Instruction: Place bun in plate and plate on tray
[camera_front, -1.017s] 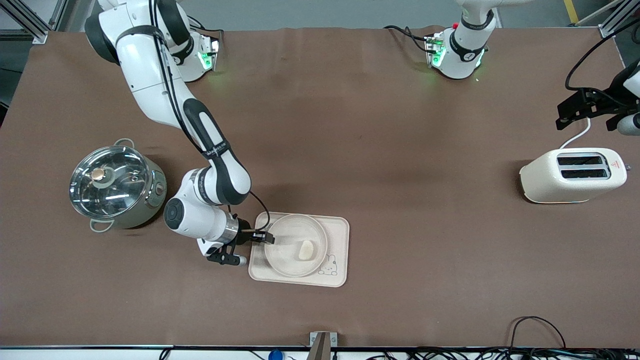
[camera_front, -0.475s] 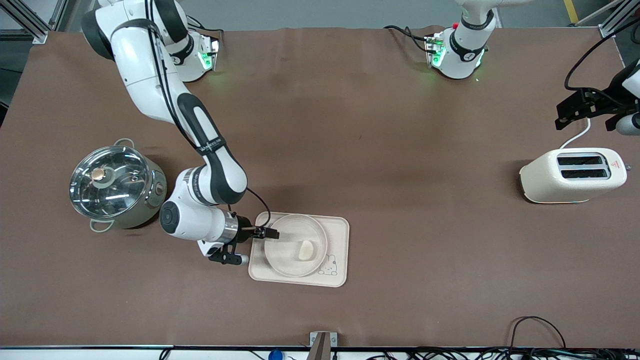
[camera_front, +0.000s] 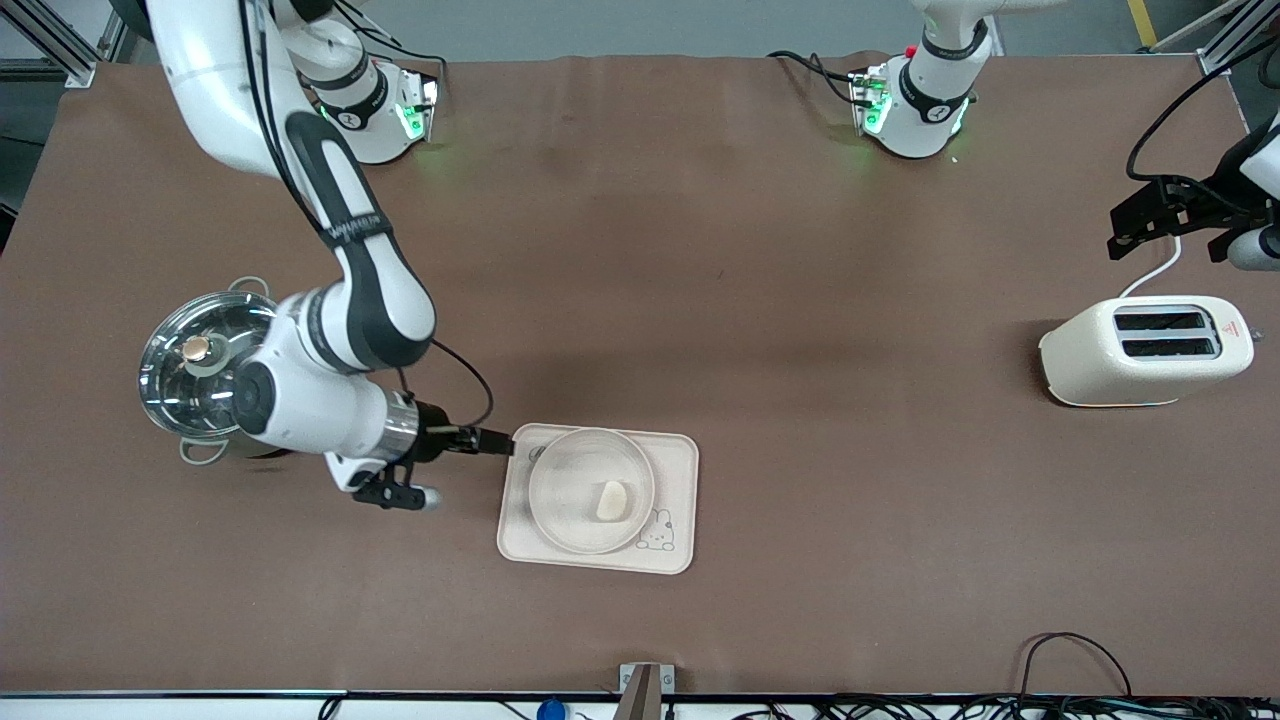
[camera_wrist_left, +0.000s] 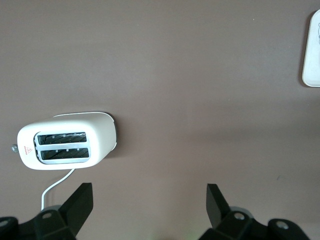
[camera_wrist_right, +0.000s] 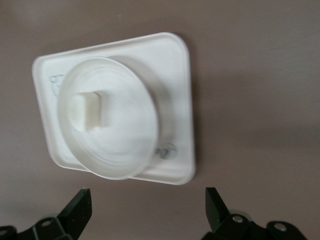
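Bun (camera_front: 613, 499): lies in the plate (camera_front: 565, 500), toward its 3 o'clock rim.
Plate: rests on the tray (camera_front: 680, 500).
Right gripper (camera_front: 497, 443): spread wide, empty, at the tray's 10 o'clock corner.
Left gripper (camera_wrist_left: 149, 200): spread wide, empty, waiting over the table near the toaster (camera_front: 1145, 351).

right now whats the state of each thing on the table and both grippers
bun: lying in the plate
plate: on the tray, upright
tray: flat on the table
pot: lid on
toaster: slots empty
right gripper: fingers open, beside the tray
left gripper: fingers open, above the toaster
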